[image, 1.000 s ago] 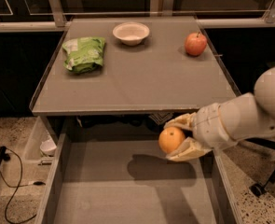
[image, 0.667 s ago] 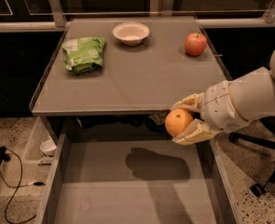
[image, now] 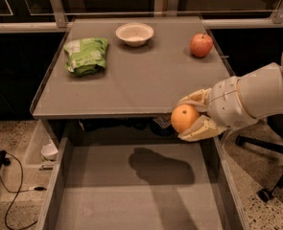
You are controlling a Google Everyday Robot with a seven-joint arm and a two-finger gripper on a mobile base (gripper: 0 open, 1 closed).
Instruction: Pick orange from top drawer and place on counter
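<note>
My gripper [image: 188, 117] comes in from the right and is shut on the orange [image: 183, 118], one cream finger [image: 194, 98] above it and one below. It holds the orange in the air at the front right edge of the counter [image: 131, 85], above the back right part of the open top drawer [image: 131, 195]. The drawer's grey bottom shows only the arm's shadow.
On the counter lie a green bag [image: 86, 55] at the left, a white bowl [image: 135, 33] at the back middle and a red apple [image: 201, 45] at the back right. A cable [image: 6, 195] runs over the floor at the left. A chair base [image: 265, 176] stands at the right.
My gripper has risen and moved a little right and back with the orange, from low over the drawer up to the level of the counter's front edge.
</note>
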